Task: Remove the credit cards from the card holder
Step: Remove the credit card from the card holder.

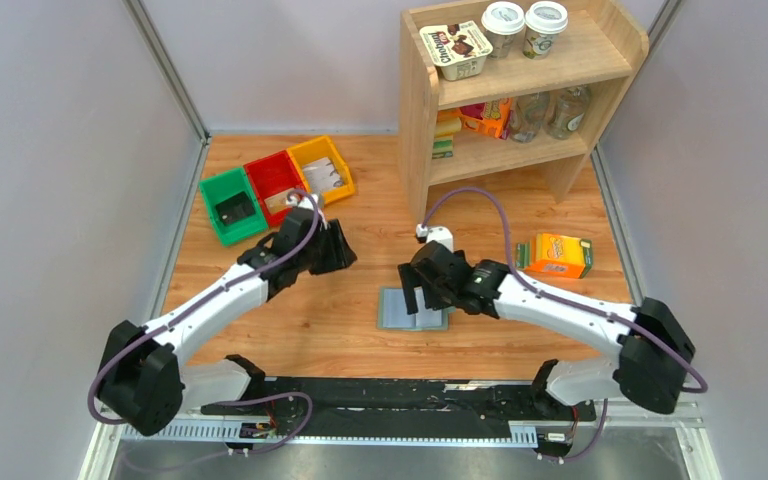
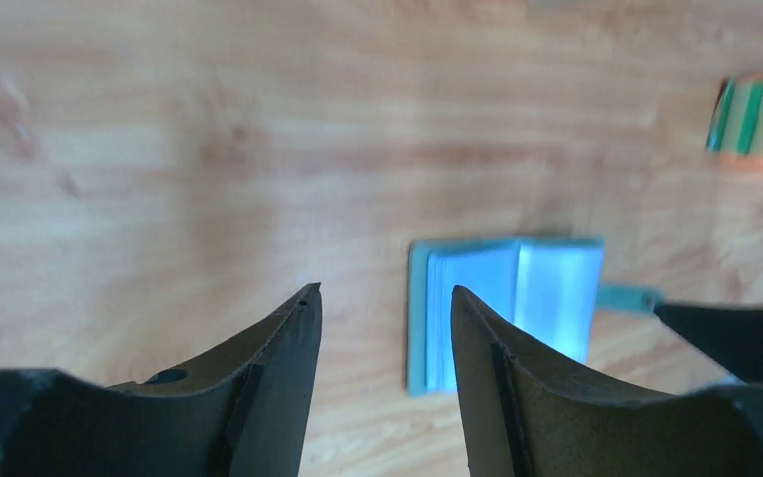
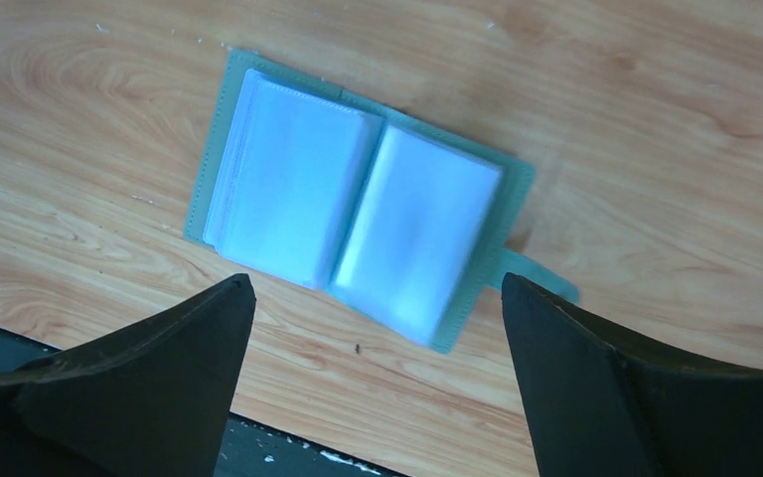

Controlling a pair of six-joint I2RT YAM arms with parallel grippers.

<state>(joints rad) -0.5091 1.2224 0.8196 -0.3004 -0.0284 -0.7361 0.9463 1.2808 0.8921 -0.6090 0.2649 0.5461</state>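
The card holder point(image 1: 393, 310) lies open and flat on the wooden table, grey-green with two pale blue-grey inner panels and a small tab on one edge. No separate card shows in or beside it. My right gripper point(image 1: 418, 300) hangs open just above it; in the right wrist view the holder point(image 3: 358, 199) lies beyond and between the spread fingers of the right gripper point(image 3: 378, 288). My left gripper point(image 1: 340, 255) is open and empty, left of and behind the holder. In the left wrist view the holder point(image 2: 546, 288) lies past the right fingertip of the left gripper point(image 2: 382, 298).
An orange carton point(image 1: 556, 255) with green ends lies right of the holder and shows in the left wrist view point(image 2: 760, 117). Green point(image 1: 230, 205), red point(image 1: 273, 180) and yellow point(image 1: 320, 168) bins stand at the back left. A wooden shelf point(image 1: 520, 80) with cups and bottles stands at the back.
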